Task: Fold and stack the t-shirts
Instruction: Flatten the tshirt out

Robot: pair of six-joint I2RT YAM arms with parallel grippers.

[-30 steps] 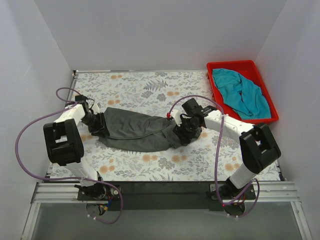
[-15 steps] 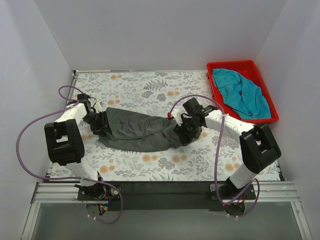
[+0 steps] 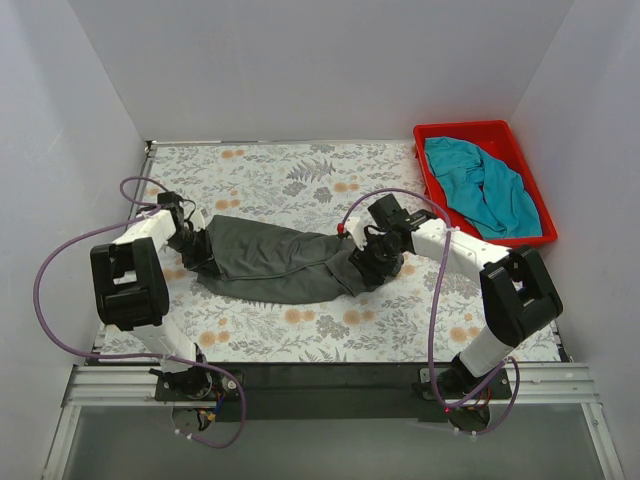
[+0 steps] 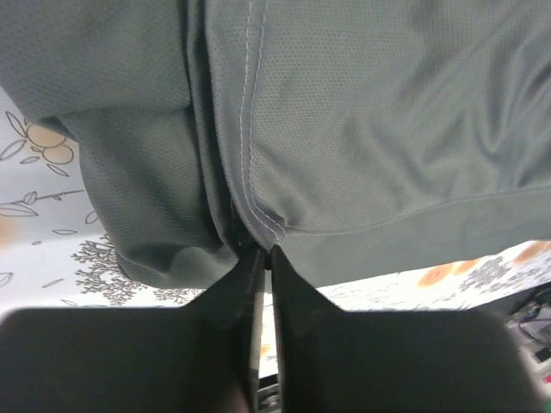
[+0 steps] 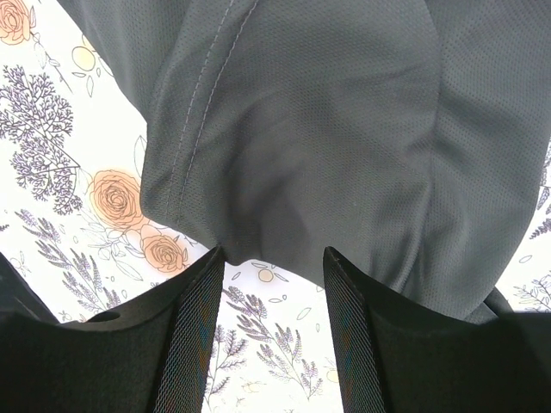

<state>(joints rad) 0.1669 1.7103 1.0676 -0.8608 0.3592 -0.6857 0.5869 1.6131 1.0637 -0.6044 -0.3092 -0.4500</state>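
Charcoal t-shirt (image 3: pixel 270 260), hem within left claw (image 4: pixel 258 251), opposite end just beyond right claw (image 5: pixel 269 258)

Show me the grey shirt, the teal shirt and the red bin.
grey shirt (image 3: pixel 275 262), top view, middle of the cloth.
teal shirt (image 3: pixel 480 190), top view, middle of the bundle.
red bin (image 3: pixel 465 130), top view, far rim.

L pincer (image 4: pixel 256 252) dragged grey tee (image 3: pixel 275 260) a bit inward; R pincer (image 5: pixel 269 255) shifted slightly up-right.

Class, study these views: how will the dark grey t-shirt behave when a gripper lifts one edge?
Probably floppy: the dark grey t-shirt lies bunched in folds. Likely light, given its thin mesh weave. Pushed, it would probably wrinkle, not slide.
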